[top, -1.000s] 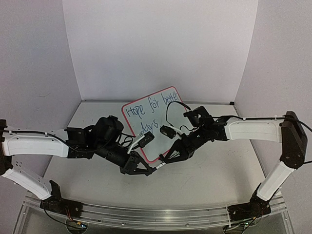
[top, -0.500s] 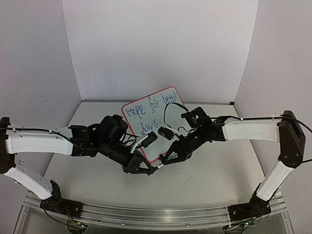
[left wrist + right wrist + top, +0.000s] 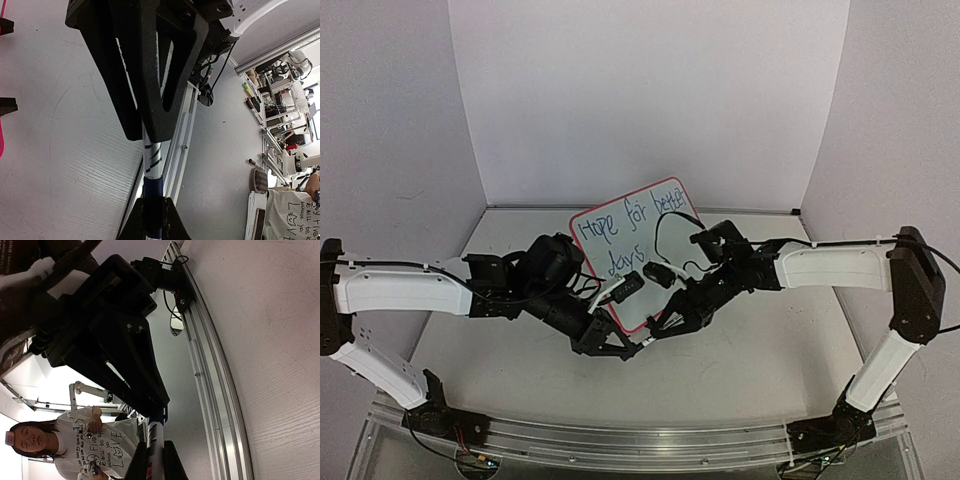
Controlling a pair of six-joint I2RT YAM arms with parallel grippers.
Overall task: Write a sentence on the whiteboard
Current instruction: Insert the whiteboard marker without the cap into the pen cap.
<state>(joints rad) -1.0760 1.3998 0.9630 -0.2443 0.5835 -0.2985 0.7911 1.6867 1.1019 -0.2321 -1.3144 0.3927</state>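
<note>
The whiteboard stands tilted at the table's middle, red-pink framed. The sentence reads "Hope for better days" in blue, in two lines. Its pink edge and a black clip foot show at the left of the left wrist view. Both grippers meet just in front of the board on one marker. My left gripper is shut on the marker's blue cap. My right gripper is shut on the marker's white barrel.
An aluminium rail runs along the table's near edge between the arm bases. White backdrop walls close the back and sides. A person and shelves stand beyond the near edge.
</note>
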